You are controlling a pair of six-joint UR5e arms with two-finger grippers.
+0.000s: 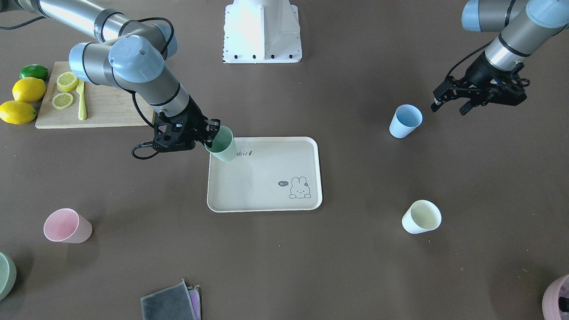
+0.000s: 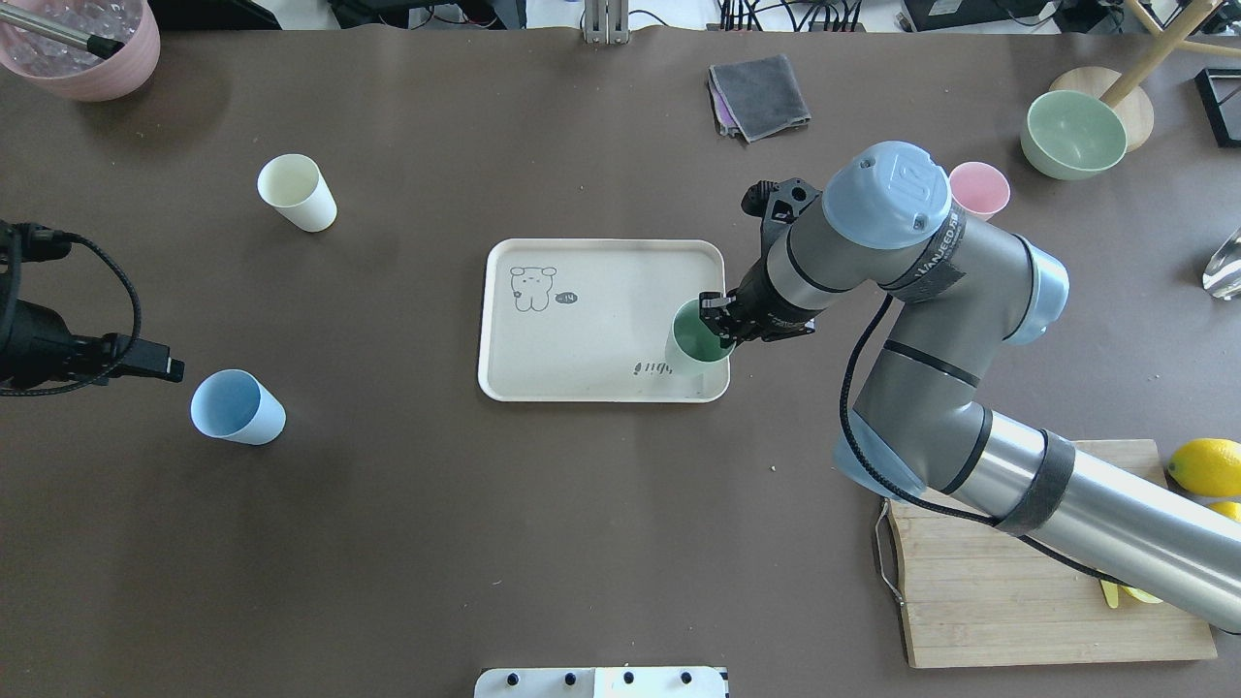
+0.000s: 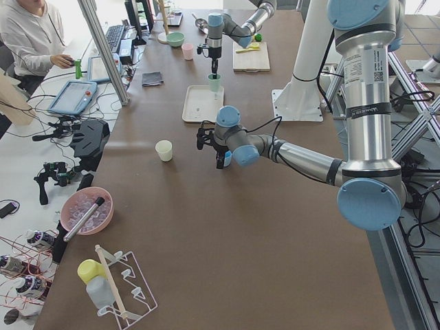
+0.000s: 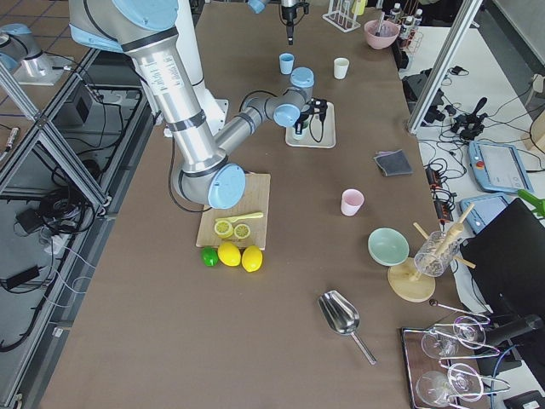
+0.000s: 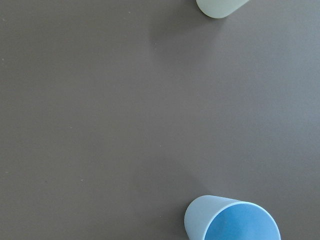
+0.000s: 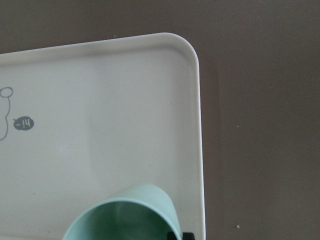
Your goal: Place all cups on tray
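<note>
My right gripper (image 1: 209, 133) is shut on the rim of the mint green cup (image 1: 222, 144) and holds it, slightly tilted, over the corner of the beige rabbit tray (image 1: 266, 178) nearest the robot's right. The right wrist view shows the cup (image 6: 125, 212) over the tray (image 6: 100, 100). The light blue cup (image 1: 404, 121) stands on the table just beside my left gripper (image 1: 450, 106), which looks open and empty. The cream cup (image 1: 421, 217) and the pink cup (image 1: 66, 226) stand on the table, apart from the tray.
A wooden cutting board (image 1: 102, 111) with lemon slices and a yellow knife lies behind the right arm, with lemons (image 1: 27, 90) and a lime beside it. A grey cloth (image 1: 171, 302), a green bowl (image 2: 1071, 134) and a pink bowl (image 2: 87, 48) sit at the far edge.
</note>
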